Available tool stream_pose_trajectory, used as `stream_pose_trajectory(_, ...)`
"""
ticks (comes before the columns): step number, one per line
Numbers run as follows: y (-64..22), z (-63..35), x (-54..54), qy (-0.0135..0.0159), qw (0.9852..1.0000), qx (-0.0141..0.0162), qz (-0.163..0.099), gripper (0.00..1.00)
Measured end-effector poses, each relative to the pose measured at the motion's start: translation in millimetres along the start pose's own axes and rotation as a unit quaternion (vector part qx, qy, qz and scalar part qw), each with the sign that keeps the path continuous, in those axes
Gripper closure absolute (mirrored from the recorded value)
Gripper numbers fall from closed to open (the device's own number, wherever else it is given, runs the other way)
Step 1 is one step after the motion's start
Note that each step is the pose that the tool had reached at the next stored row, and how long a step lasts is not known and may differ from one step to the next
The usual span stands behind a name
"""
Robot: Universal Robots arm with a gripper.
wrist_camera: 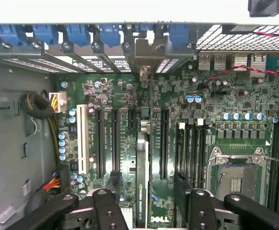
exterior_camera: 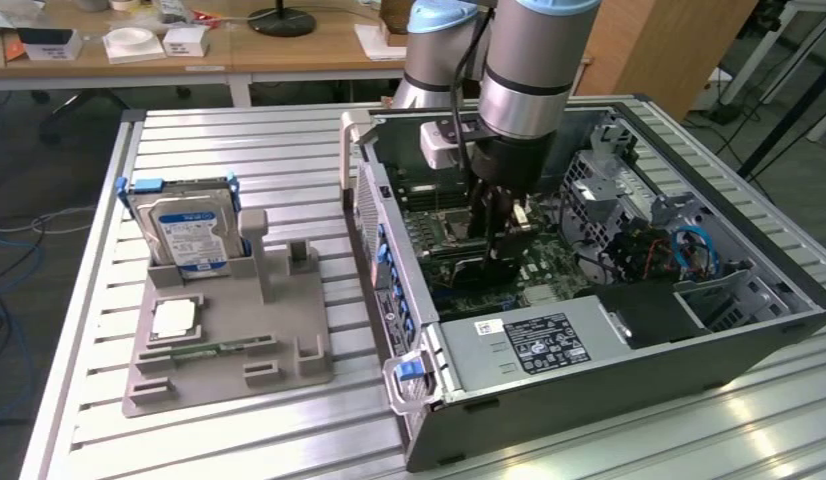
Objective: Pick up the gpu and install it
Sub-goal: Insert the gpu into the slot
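Exterior view: arm reaches down into the open computer case (exterior_camera: 733, 330), gripper (exterior_camera: 504, 245) low over the motherboard (exterior_camera: 547, 262).
Wrist view: the gripper (wrist_camera: 146, 203) is open around the gpu (wrist_camera: 143, 191), a thin card seen edge-on between the black fingers (wrist_camera: 106, 206), standing upright among the expansion slots (wrist_camera: 114, 139); whether it is seated in a slot I cannot tell. Its silver bracket end (wrist_camera: 145, 52) lines up with the rear slot openings (blue latches beside it). Outside the case, on the slatted table (exterior_camera: 93, 400), a grey holder (exterior_camera: 226, 350) carries a hard drive (exterior_camera: 186, 230) standing on edge and a small green memory stick (exterior_camera: 206, 350) lying flat.
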State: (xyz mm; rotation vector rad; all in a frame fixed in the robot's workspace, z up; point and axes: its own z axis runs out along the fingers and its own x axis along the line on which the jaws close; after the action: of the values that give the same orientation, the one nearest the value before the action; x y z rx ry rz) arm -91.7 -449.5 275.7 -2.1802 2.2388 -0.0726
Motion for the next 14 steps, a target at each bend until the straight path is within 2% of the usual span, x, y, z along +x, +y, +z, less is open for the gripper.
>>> stream_pose_trajectory(1, 0.0, 0.0, 0.0, 0.0, 1.0, 0.0, 0.0, 0.45)
stream_pose_trajectory(2, 0.0, 0.0, 0.0, 0.0001, 1.0, 0.0, 0.0, 0.51)
stream_pose_trajectory(3, 0.0, 0.0, 0.0, 0.0, 1.0, 0.0, 0.0, 0.51)
stream_pose_trajectory(5, 0.0, 0.0, 0.0, 0.0001, 1.0, 0.0, 0.0, 0.63)
stream_pose_trajectory(6, 0.0, -0.1, 0.0, 0.0001, 1.0, 0.0, 0.0, 0.63)
stream_pose_trajectory(8, 0.0, 0.0, 0.0, 0.0, 1.0, 0.0, 0.0, 0.75)
stream_pose_trajectory(9, 0.0, 0.0, 0.0, 0.0001, 1.0, 0.0, 0.0, 0.75)
stream_pose_trajectory(12, 0.0, 0.0, 0.0, 0.0, 1.0, 0.0, 0.0, 0.87)
stream_pose_trajectory(14, 0.0, 0.0, 0.0, 0.0001, 1.0, 0.0, 0.0, 0.89)
